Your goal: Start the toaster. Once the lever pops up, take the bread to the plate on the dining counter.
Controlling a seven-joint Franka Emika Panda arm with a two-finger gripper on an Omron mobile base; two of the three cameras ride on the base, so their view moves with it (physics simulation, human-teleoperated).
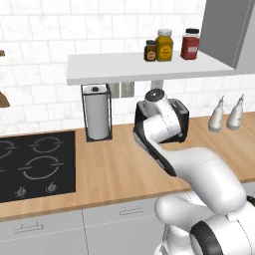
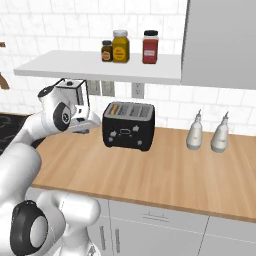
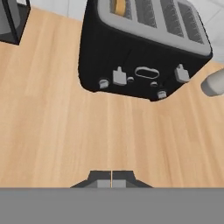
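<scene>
Up on the wall-side wooden counter (image 2: 150,175), the toaster (image 2: 128,125) sits as a black, boxy block with rounded corners and a silver top cut by four long slots. A tan edge of the bread (image 3: 120,6) pokes from the leftmost slot in the hand view; in the right base view the same slot shows a thin golden strip. Two pale levers (image 3: 119,76) and a few small round knobs stud the dark front face, around an oval outline.

The gripper (image 3: 111,180) hovers over the pale, straight-grained wood in front of the toaster, apart from it, its two dark finger tips pressed together with nothing between them.

Left of the toaster stands a paper-towel roll (image 1: 96,117), a smooth white cylinder in a thin black wire frame. Beyond that lies a flat black stovetop (image 1: 35,164) with ringed burners. To the toaster's right stand two pale, pear-shaped bottles (image 2: 195,134) with narrow spouts. A white shelf (image 2: 100,67) above carries three jars (image 2: 120,46), two amber and one red, against glossy white wall tiles.
</scene>
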